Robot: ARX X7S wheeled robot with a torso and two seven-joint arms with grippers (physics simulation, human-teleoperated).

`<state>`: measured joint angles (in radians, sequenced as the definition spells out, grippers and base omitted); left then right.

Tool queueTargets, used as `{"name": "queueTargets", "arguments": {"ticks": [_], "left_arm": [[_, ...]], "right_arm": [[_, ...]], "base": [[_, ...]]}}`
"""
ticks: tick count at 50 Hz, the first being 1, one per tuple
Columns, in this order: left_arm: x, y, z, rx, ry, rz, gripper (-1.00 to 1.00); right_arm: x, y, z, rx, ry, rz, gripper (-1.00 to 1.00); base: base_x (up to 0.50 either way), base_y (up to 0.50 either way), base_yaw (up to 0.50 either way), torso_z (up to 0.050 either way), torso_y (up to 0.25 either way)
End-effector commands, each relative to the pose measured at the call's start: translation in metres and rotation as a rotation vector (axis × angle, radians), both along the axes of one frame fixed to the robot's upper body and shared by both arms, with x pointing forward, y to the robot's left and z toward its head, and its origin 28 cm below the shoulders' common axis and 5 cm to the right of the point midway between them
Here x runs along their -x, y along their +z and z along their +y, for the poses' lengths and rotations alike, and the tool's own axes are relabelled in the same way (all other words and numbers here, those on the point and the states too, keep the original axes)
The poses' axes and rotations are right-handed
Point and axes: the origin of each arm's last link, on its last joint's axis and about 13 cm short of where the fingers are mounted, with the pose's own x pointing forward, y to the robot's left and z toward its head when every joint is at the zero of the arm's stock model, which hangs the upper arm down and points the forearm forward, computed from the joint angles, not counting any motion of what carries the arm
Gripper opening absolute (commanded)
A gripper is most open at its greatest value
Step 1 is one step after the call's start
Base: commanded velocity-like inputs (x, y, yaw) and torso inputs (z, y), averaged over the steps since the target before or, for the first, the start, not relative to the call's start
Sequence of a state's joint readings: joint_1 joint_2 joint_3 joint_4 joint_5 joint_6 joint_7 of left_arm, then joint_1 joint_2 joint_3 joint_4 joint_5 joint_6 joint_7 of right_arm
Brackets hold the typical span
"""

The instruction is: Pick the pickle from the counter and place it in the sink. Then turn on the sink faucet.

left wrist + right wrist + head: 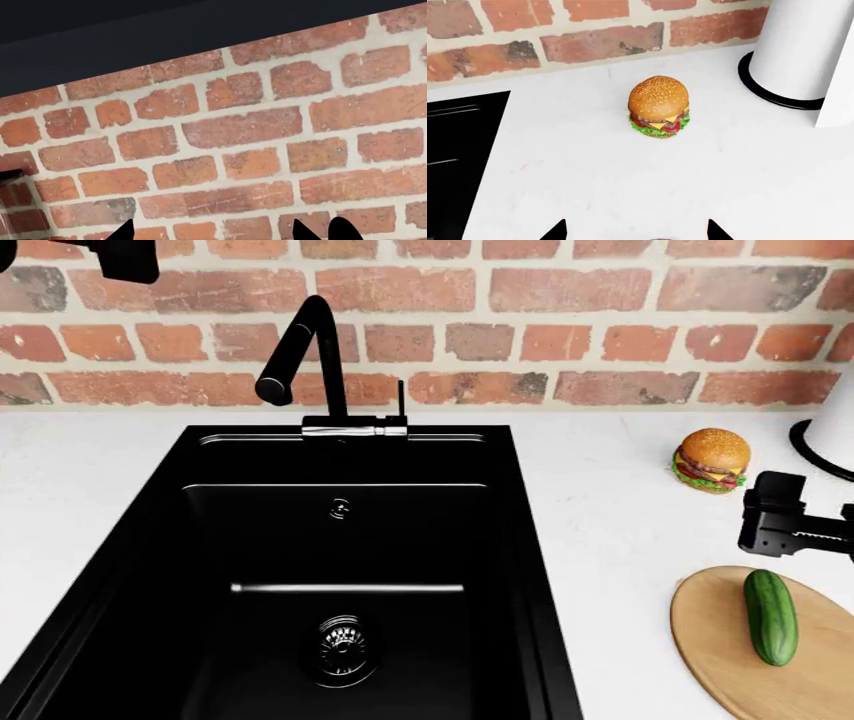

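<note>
**Pickle on the board, right gripper above it on the counter side**

While the pickle (771, 617) lies on the round wooden board (714, 640) at the right of the sink (160, 540), the right gripper (787, 523) hangs just beyond it, toward the brick wall (601, 330), and does not touch it. In the right wrist view only two dark fingertips (555, 231) show, set wide apart with nothing between them, so this gripper is spread. This camera looks at the burger (658, 106) on the white counter (580, 170), with a white cylinder on a black base (800, 50) near it.

The left gripper (227, 235) is raised before the wall; its dark tips are apart and hold nothing. The sink faucet (314, 365) stands behind the basin, its thin lever (400, 400) upright.
</note>
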<state>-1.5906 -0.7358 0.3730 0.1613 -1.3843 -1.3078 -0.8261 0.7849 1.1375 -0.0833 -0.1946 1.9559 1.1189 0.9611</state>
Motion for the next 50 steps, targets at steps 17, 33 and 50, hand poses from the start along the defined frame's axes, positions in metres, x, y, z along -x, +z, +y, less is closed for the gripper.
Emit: {"name": "queueTargets", "arguments": {"ticks": [17,33,50], "left_arm": [[-0.001,-0.002,0.001,0.0,0.002,0.003,1.0],[-0.003,-0.004,0.004,0.007,0.009,0.006,1.0],[-0.003,-0.006,0.003,0.004,0.009,0.008,1.0]], "right_arm": [[0.004,-0.022,-0.001,-0.041,0.04,0.141,1.0],[0.008,-0.029,-0.004,-0.012,0.022,0.206,1.0],[0.009,-0.035,-0.009,-0.007,0.011,0.206,1.0]], "base": [[0.0,0.0,0.0,0.0,0.0],[0.0,0.0,0.0,0.0,0.0],[0.0,0.0,0.0,0.0,0.0]]}}
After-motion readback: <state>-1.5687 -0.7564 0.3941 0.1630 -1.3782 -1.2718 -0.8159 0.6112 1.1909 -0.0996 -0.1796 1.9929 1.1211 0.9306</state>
